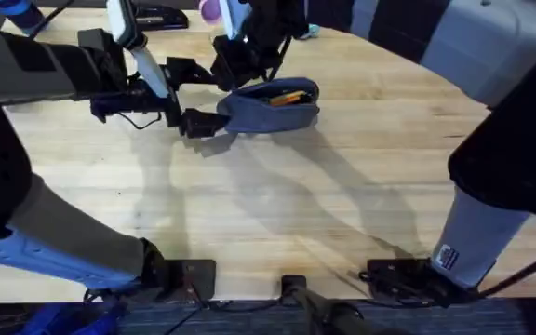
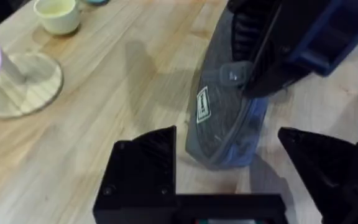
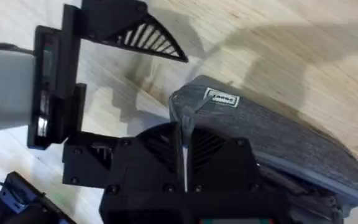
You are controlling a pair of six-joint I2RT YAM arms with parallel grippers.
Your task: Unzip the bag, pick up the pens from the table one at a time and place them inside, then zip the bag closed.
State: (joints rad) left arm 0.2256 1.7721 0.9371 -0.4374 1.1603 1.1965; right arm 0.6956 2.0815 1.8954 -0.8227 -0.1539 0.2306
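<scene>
The blue-grey bag [image 1: 273, 110] lies on the table [image 1: 342, 205] at the back centre. Its top gapes open, and orange pens [image 1: 287, 96] show inside. My right gripper [image 3: 184, 134] is shut on the zipper pull [image 2: 232, 74] at the bag's left end; it hangs over that end [image 1: 235, 82]. My left gripper [image 2: 227, 140] is open, with one black finger on each side of the same rounded end [image 1: 214, 123]. The fingers do not seem to press the fabric. A white label [image 2: 202, 104] sits on the bag's side.
A round wooden stand [image 2: 17, 81] carrying a purple object and a pale cup [image 2: 58, 14] sit at the table's far edge, left of the bag. The right arm [image 1: 501, 167] rises large at the right. Bare wood lies in front of the bag.
</scene>
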